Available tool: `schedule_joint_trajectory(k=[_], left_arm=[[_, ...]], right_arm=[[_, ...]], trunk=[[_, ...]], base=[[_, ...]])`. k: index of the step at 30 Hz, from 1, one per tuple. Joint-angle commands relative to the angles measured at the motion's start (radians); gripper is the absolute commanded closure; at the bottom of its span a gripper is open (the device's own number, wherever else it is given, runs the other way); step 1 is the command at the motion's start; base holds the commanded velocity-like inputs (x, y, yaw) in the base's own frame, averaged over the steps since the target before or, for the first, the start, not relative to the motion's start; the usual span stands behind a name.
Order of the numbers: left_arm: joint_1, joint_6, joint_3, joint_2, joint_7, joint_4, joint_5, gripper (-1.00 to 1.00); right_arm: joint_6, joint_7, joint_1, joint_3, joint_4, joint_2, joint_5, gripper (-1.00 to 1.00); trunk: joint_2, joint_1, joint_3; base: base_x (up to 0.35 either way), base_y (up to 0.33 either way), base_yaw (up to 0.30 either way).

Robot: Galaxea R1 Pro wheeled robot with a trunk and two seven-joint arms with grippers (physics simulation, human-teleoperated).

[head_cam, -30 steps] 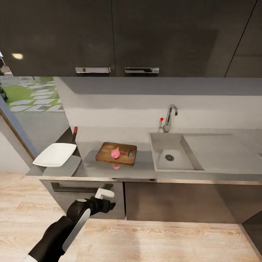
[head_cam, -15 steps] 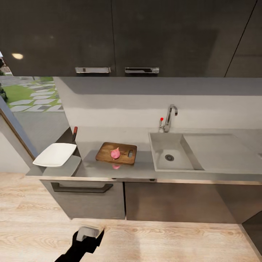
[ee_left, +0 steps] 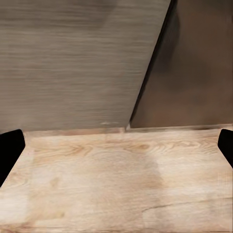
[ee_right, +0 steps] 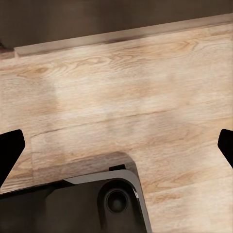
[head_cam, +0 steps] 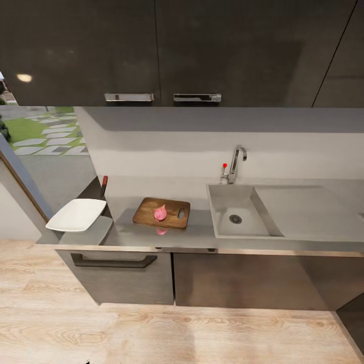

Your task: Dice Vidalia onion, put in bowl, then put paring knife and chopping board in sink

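Observation:
The pink Vidalia onion (head_cam: pixel 160 213) lies on the brown chopping board (head_cam: pixel 162 213), which rests on the grey countertop (head_cam: pixel 131 232) left of the sink (head_cam: pixel 237 215). The sink basin holds nothing but its drain. The white bowl (head_cam: pixel 77 214) sits at the countertop's left end. Behind it the paring knife (head_cam: pixel 103 185) shows its reddish handle. In the left wrist view my left gripper (ee_left: pixel 116 150) is open, its dark fingertips (ee_left: pixel 9 150) wide apart over the wooden floor before the cabinet fronts. My right gripper (ee_right: pixel 116 145) is open too, above floor and the robot's base.
A small pink spot (head_cam: pixel 161 231) shows on the countertop just in front of the board. The chrome tap (head_cam: pixel 235 164) stands behind the basin, with a flat drainboard (head_cam: pixel 303 207) to its right. Dark wall cabinets (head_cam: pixel 162 50) hang above. The robot's dark base (ee_right: pixel 82 204) is under the right gripper.
The left arm, raised before the drawer front a second ago, has dropped down out of the head view. Nothing on the countertop has moved.

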Motion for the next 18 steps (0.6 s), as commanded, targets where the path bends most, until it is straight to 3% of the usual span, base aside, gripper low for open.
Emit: schedule_joint_trajectory(k=[1, 2, 5, 10, 18], left_arm=[[0.006, -0.023, -0.001, 0.001, 0.007, 0.019, 0.003, -1.00], [0.013, -0.059, 0.023, 0.001, 0.007, 0.070, 0.004, -1.00], [0.014, -0.086, 0.043, -0.001, 0.006, 0.106, 0.005, -1.00], [0.015, -0.133, 0.064, -0.003, 0.007, 0.192, 0.006, -1.00], [0.015, -0.138, 0.069, -0.004, 0.008, 0.230, 0.009, -1.00]], right_arm=[[-0.001, -0.003, 0.000, 0.004, -0.002, 0.000, -0.005, -1.00], [-0.001, -0.003, 0.000, 0.004, -0.002, 0.000, -0.005, -1.00], [-0.001, -0.003, 0.000, 0.004, -0.002, 0.000, -0.005, -1.00], [-0.001, -0.003, 0.000, 0.004, -0.002, 0.000, -0.004, -1.00], [-0.001, -0.003, 0.000, 0.004, -0.002, 0.000, -0.004, -1.00]], trunk=[[-0.002, 0.001, -0.001], [-0.002, 0.001, -0.001], [-0.002, 0.001, -0.001], [-0.002, 0.001, -0.001], [-0.002, 0.001, -0.001]], base=[[0.000, 0.000, 0.000], [0.000, 0.000, 0.000], [0.000, 0.000, 0.000], [0.003, 0.017, 0.000], [0.089, 0.222, 0.000]])
